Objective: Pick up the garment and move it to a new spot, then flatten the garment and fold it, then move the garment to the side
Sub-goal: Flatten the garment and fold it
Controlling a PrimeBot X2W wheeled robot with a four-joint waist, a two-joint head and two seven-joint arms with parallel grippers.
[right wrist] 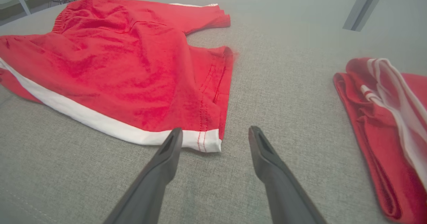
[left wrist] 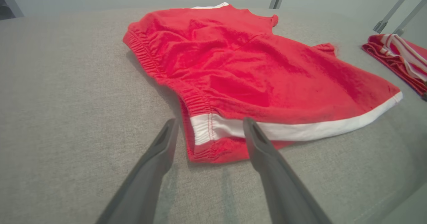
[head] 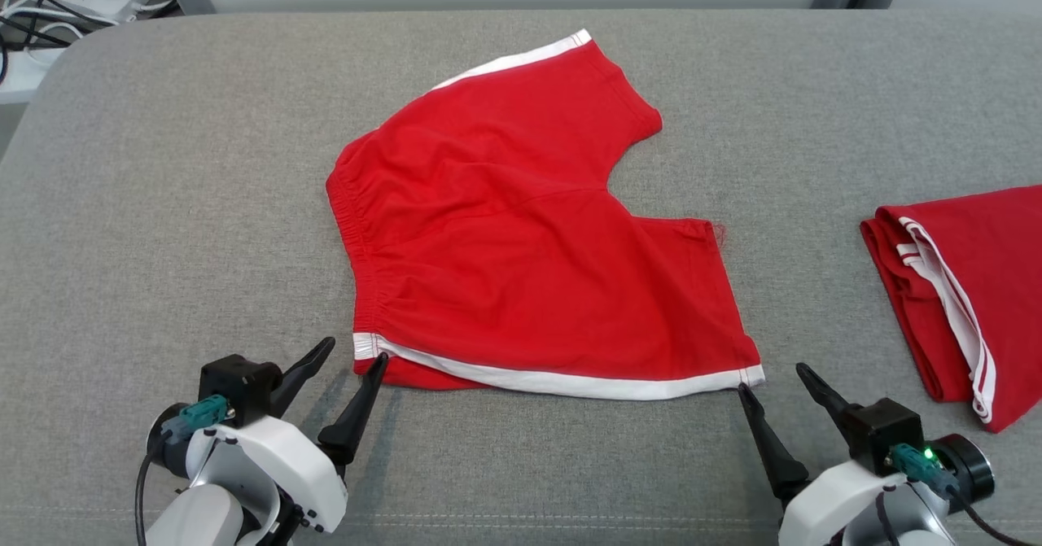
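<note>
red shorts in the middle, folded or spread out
Spread out, not folded: the red shorts lie flat on the grey surface, with the waistband, both legs and the white side stripes all showing.

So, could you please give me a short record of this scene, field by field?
surface: grey cushion
main item: shorts, red with white trim, spread flat mid-cushion, waistband to the left
aside: folded garment, red and white, at the right edge, apart from the shorts
left arm: left pincer open at the shorts' near left corner, holding nothing
right arm: right pincer open at the near right corner, holding nothing
fold: not yet begun
</note>
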